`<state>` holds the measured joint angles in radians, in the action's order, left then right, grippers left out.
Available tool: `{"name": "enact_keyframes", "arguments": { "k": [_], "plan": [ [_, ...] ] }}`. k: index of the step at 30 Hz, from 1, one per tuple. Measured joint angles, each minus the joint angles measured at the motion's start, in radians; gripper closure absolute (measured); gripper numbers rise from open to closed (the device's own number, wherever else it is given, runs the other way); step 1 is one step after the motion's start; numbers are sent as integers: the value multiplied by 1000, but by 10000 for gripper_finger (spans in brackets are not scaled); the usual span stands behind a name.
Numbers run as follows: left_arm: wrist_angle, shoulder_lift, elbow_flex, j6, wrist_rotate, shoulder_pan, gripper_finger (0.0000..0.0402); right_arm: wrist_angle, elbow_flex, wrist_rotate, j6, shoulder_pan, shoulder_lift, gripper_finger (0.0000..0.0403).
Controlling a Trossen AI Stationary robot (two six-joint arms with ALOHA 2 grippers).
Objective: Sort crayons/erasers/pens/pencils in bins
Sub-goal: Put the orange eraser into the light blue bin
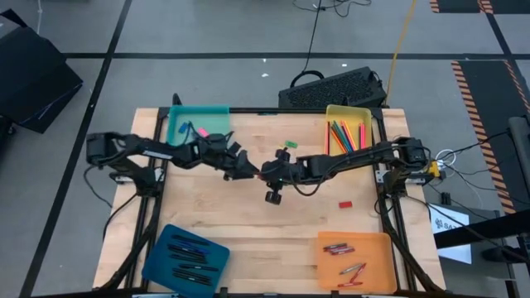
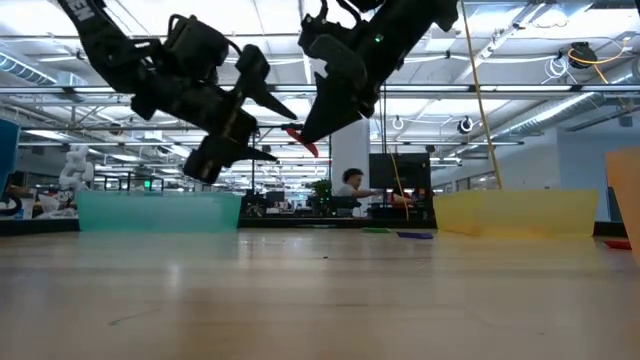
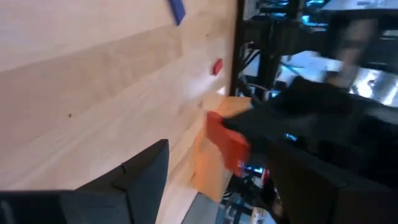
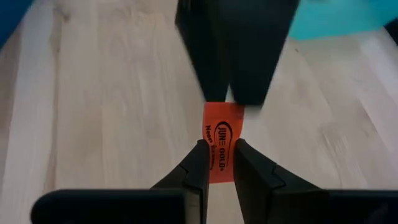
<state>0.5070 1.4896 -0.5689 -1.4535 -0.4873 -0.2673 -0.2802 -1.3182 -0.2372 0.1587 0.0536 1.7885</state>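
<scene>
- Wooden counter (image 1: 248,223) with a bin at each corner; behind it, an open hall where a person sits at a screen
- Nearest edge: dark blue bin (image 1: 186,257) holding pens (image 1: 184,251); orange bin (image 1: 356,261) holding crayons (image 1: 344,258)
- Red eraser (image 1: 345,204) loose on the wood near the right arm's base
- Mid-counter, raised in the air: right claw (image 4: 217,163) clenched on another red eraser (image 4: 220,144); left claw (image 1: 245,168) meets it, fingertips at the eraser's far end, grip cannot be told
- Far edge: green eraser (image 1: 290,144); teal bin (image 1: 197,126), pink piece inside; yellow bin (image 1: 349,126) holding pencils (image 1: 345,135)
</scene>
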Motion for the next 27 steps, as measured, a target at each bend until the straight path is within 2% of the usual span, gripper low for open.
{"name": "enact_keyframes", "arguments": {
  "k": [5,10,19,23,27],
  "plan": [
    [-7,93,-74,-7,2,39,168,-3,0,-2,-25,0,0,355],
    [-13,122,-130,3,23,56,218,-21,0,-5,-19,0,-2,355],
    [-60,122,-137,51,54,54,377,-32,0,-30,9,9,-1,352],
    [-67,116,-137,96,63,54,382,-20,0,-32,13,24,0,322],
    [-121,81,-137,162,81,42,382,-2,0,-39,16,44,-15,267]
  ]
}}
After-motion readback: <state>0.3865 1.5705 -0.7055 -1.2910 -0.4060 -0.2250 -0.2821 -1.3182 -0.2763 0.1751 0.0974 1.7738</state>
